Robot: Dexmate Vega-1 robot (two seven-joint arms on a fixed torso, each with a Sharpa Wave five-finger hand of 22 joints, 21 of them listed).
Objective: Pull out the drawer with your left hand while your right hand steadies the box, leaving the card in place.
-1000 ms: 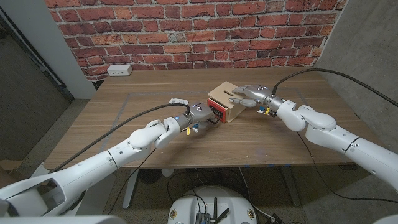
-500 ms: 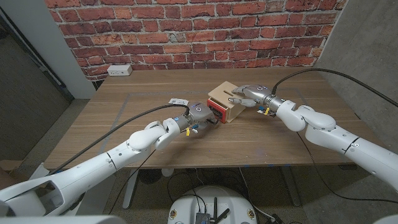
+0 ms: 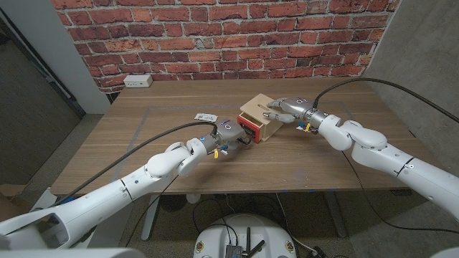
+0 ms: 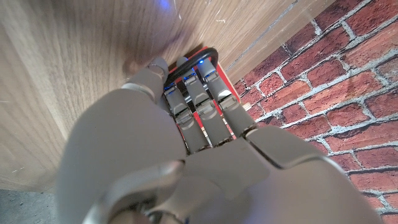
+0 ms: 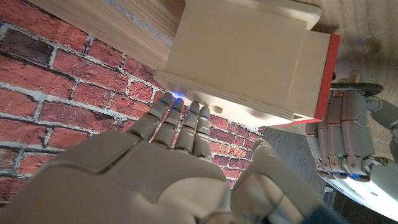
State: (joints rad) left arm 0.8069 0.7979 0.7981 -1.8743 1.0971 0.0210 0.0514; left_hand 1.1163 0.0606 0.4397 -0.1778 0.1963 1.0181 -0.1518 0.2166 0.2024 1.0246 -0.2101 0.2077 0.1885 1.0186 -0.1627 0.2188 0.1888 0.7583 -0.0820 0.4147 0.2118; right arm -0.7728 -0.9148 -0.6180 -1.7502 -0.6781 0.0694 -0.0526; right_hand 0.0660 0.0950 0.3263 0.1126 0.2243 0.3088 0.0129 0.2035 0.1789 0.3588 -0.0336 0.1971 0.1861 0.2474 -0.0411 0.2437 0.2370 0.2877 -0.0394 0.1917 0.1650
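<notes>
Left hand (image 3: 228, 134) was at the drawer (image 3: 249, 128) front, fingers (image 4: 198, 102) curled over the black handle (image 4: 198, 61) on the red face; I read it as gripping the handle, thumb side hidden. The drawer lay directly ahead of that hand, just beyond its fingertips, and stood slightly proud of the box (image 3: 259, 118): a thin red edge with a pale strip of drawer side showed in the right wrist view, so by my estimate the pull had barely begun. Key relation: the drawer's long axis ran from the left hand towards the right hand, so the pull should go straight back along the left forearm, away from the box. Left hand was the nearer one to the drawer; the right hand (image 3: 287, 110) sat on the opposite end of the box, fingers (image 5: 180, 124) spread and extended over its top panel by the slot, pressing rather than clamping, nothing enclosed. Box therefore sat between the two hands, touching both. The card (image 3: 206, 117) lay on the table (image 3: 143, 122) beyond the left hand and off to its outer side, apart from it and from the drawer. Risk: the box skidding with the drawer if the right hand's push eased.
</notes>
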